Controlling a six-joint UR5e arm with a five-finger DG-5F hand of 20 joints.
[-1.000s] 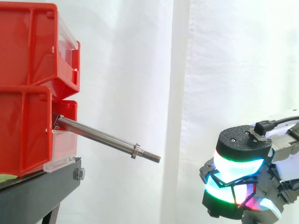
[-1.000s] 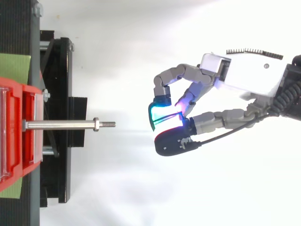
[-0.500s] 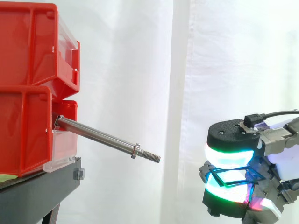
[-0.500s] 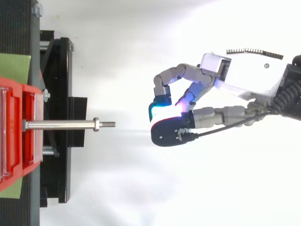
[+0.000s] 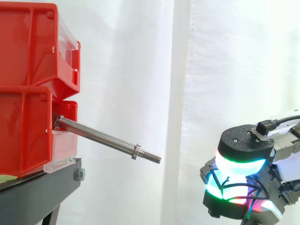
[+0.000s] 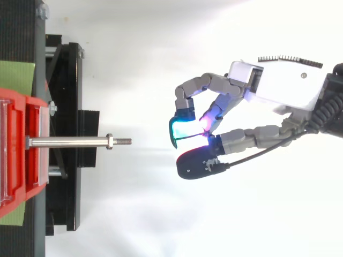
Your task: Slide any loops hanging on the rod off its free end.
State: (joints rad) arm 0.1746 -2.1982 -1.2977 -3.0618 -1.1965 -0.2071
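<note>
Sitting stacked on the black stand (image 5: 33, 192), the red bins (image 5: 28, 93) took up the left of the work, their fronts at the stand's edge nearest the robot. The hand (image 6: 278, 88) hung out beyond that edge, well apart from the stand and touching nothing of it; whether it was closed on something or on nothing could not be told. Between the two lay the rod (image 5: 98, 137), fixed at the front of the lower bin and reaching out past the stand's edge with its long axis aimed toward the hand, sloping gently down to its free end. The hand lay straight off that free end, close to the line of the axis from above and somewhat lower than the tip from the side, with a clear gap between them. The shaft looked bare up to the small nut (image 6: 109, 141) near the threaded tip (image 5: 152, 157), so the sliding seemed, by my judgement, finished.
</note>
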